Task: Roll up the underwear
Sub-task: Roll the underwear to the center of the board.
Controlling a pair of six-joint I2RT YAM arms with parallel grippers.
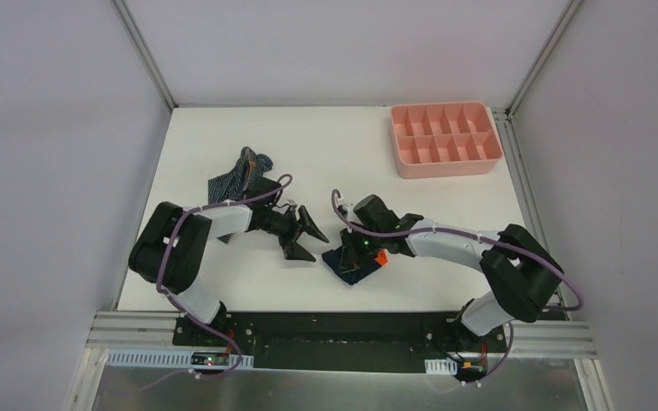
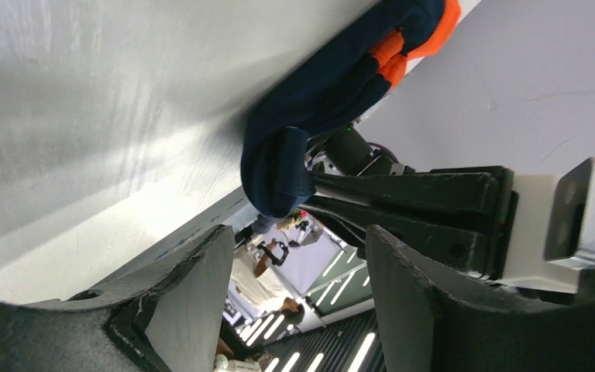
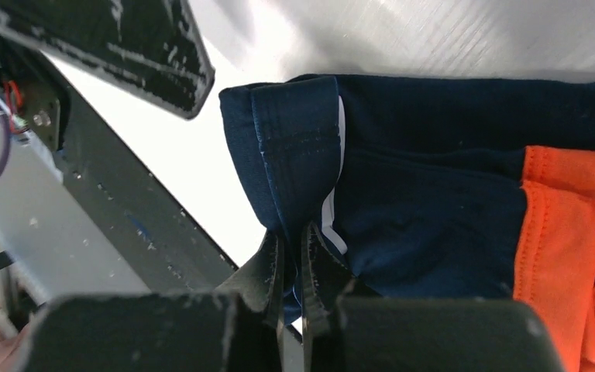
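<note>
Item 1, navy briefs with orange trim (image 1: 355, 272): a folded bundle low on the white table (image 1: 343, 145), centre-right, close to the near edge and the black base rail; 1 navy folded hem faces the rail and the orange band sits at its right end. Item 2, right gripper (image 1: 351, 254): bent down onto the bundle, its fingers (image 3: 271, 267) pinched narrow on that navy hem, with the cloth rising out of the slit between them. Item 3, left gripper (image 1: 306, 237): spread wide and holding nothing, just left of the bundle and apart from it, its 2 fingers (image 2: 178, 302) framing the cloth and the right gripper's fingers from the side. Item 4, striped dark blue briefs (image 1: 244, 175): crumpled on the left half of the table, behind the left arm's wrist, which partly covers them, well apart from item 1. Item 5, pink compartment tray (image 1: 445, 141): far right corner, near the back and right edges. Bare white surface lies between the tray and the 2 grippers and across the far centre.
</note>
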